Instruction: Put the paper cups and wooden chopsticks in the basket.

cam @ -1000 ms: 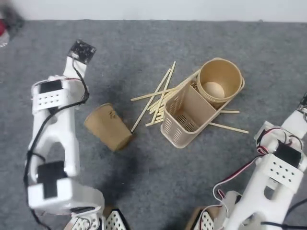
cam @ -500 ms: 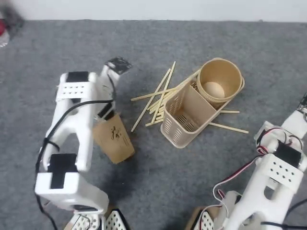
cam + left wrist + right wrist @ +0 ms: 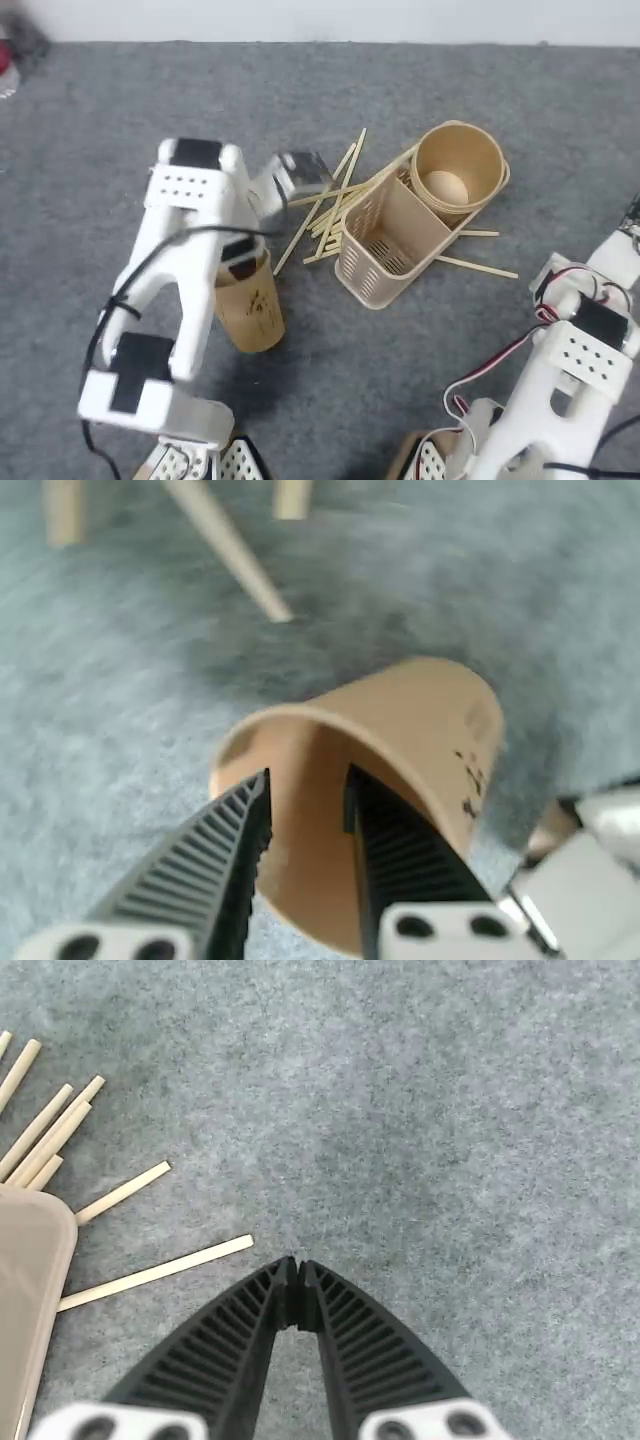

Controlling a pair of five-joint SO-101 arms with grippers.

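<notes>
**L claw at cup mouth, R claw clenched & empty**

Your L claw [image 3: 305,780] sits right at the mouth of the paper cup [image 3: 440,730]; you look straight into the cup's brown inside past it. You can't tell whether it's clamped on the rim or loose.

From the high cam, that paper cup [image 3: 255,315] is on the grey mat [image 3: 450,390], left of the basket and apart from it. Its mouth end is tucked under the L arm [image 3: 190,250] and its base points to the near edge. Can't tell if it's lifted off the mat.

Your R claw [image 3: 298,1265] is clenched, tips touching, w/ nothing between them. It hangs over bare mat. Two chopsticks [image 3: 160,1270] lie just beside it, w/ a corner of the basket [image 3: 30,1290] past them. The R arm [image 3: 580,370] sits at the near-right corner.

The basket [image 3: 390,240] stands upright mid-table. The 2nd cup [image 3: 458,165] touches its far-right end, mouth toward the high cam; can't tell if it's partly inside. The chopsticks [image 3: 330,205] are loose on the mat, most fanned out at the basket's left side, a couple poking out on its right.
</notes>
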